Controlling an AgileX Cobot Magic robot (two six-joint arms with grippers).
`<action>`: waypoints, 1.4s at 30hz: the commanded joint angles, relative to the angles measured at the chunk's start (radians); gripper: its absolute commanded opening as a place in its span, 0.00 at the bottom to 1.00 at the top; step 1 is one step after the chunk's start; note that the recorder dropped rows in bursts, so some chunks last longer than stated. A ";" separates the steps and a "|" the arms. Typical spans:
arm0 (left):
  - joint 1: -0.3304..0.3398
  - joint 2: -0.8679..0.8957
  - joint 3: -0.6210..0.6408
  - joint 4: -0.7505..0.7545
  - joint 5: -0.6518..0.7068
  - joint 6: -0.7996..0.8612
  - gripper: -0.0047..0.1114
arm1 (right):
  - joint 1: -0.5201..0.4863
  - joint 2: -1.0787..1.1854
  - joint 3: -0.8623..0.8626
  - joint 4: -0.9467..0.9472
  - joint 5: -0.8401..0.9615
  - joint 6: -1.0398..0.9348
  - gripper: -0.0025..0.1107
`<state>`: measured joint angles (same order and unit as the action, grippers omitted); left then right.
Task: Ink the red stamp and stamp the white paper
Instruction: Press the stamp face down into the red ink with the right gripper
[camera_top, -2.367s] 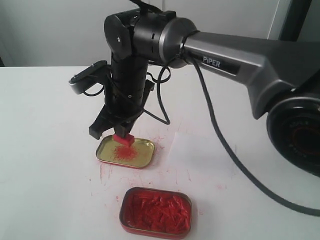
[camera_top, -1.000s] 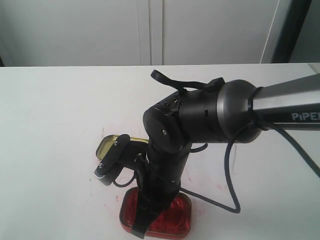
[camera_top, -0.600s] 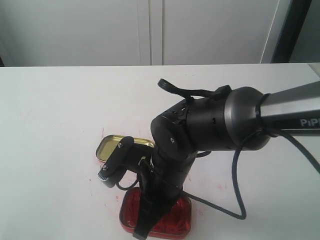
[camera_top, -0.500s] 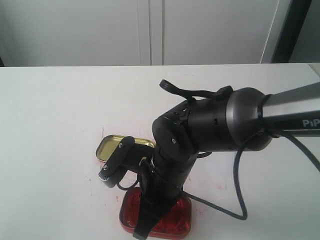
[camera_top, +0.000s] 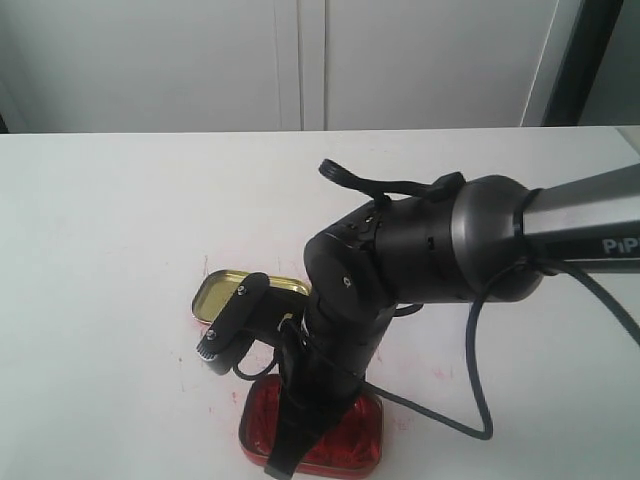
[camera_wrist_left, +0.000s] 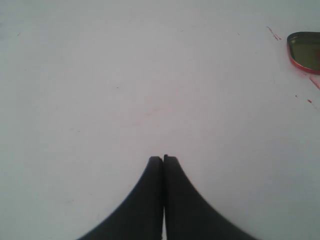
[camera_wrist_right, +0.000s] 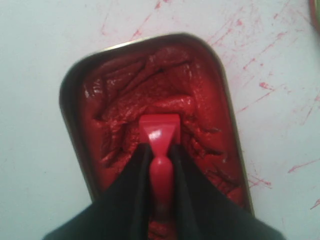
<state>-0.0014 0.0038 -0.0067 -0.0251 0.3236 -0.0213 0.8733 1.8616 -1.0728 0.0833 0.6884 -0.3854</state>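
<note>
The red stamp (camera_wrist_right: 159, 131) is small, with a rectangular base and a narrow knob handle. My right gripper (camera_wrist_right: 160, 147) is shut on that handle and holds the base down in the ink of the red oblong tin (camera_wrist_right: 115, 100). In the exterior view the right arm (camera_top: 385, 275) leans over the same red ink tin (camera_top: 350, 440) near the front edge and hides the stamp. My left gripper (camera_wrist_left: 163, 158) is shut on nothing above bare white tabletop. The white paper shows in no view.
A shallow gold-lined tin (camera_top: 214, 294) lies just behind the red tin, and its edge shows in the left wrist view as the gold tin (camera_wrist_left: 305, 49). Red scratches (camera_wrist_right: 260, 55) smear the tabletop round both tins. A black cable (camera_top: 478, 395) trails off the right arm.
The right arm carried the stamp from the gold tin forward and down into the red ink tin. Over the last half second it has hardly moved.
</note>
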 joint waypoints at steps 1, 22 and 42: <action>0.001 -0.004 0.007 0.001 0.009 -0.001 0.04 | 0.003 0.008 0.037 -0.008 0.018 0.022 0.02; 0.001 -0.004 0.007 0.001 0.009 -0.001 0.04 | 0.003 -0.141 0.039 -0.006 -0.129 0.235 0.02; 0.001 -0.004 0.007 0.001 0.009 -0.001 0.04 | 0.003 -0.155 0.260 0.081 -0.539 0.259 0.02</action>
<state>-0.0014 0.0038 -0.0067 -0.0251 0.3236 -0.0213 0.8733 1.7229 -0.8169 0.1573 0.1861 -0.1318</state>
